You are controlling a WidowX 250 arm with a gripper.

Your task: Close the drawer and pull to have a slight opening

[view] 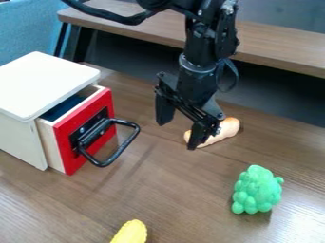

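Observation:
The black gripper (178, 129) hangs over the table to the right of the drawer, its two fingers spread apart with nothing between them. A small white cabinet at the left holds the drawer (85, 130), which has a red front and a black looped handle (120, 154). The drawer stands partly out of the cabinet, and its dark blue inside shows through the gap under the white top. Between the handle and the gripper there is a space; they do not touch.
A tan bread-like toy (228, 129) lies behind the gripper's near finger. Green grapes (257, 190) sit at the right, and a yellow corn-like toy (131, 232) is at the front edge. A wooden bench (279, 45) stands behind the table (190, 190).

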